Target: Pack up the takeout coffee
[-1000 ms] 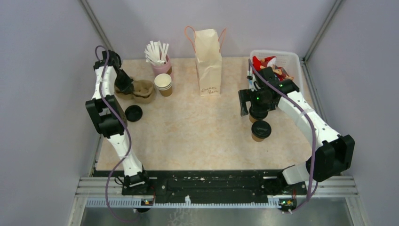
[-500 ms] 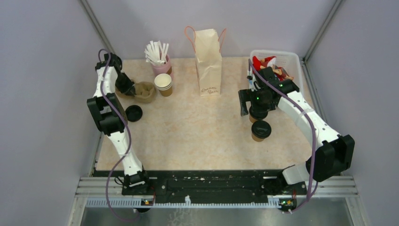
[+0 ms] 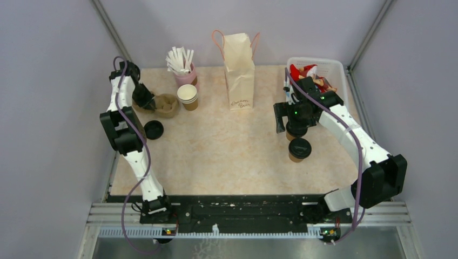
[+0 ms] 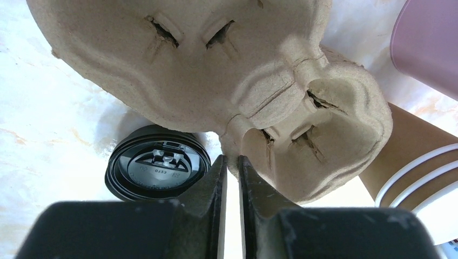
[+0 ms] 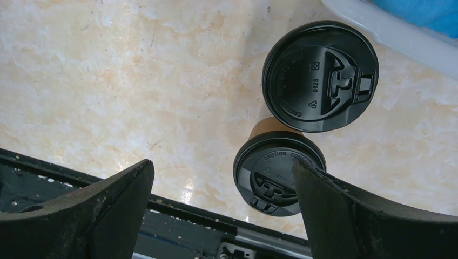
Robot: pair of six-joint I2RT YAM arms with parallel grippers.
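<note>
Here, the two lidded coffee cups [image 5: 320, 75] stand side by side on the right of the tabletop [image 3: 227, 156], just touching or nearly so, neither of them in the upright paper bag [image 3: 239, 70] at the far edge. The right end effector [image 5: 221, 167] hangs above them with its fingers spread wide, holding nothing; from overhead it partly covers the farther cup. The left end effector [image 4: 231, 162] has its fingers almost together, pinching the rim of the pulp cup carrier [image 4: 216, 75] at their tips. A loose black lid [image 4: 156, 170] lies on the tabletop just beside that carrier.
</note>
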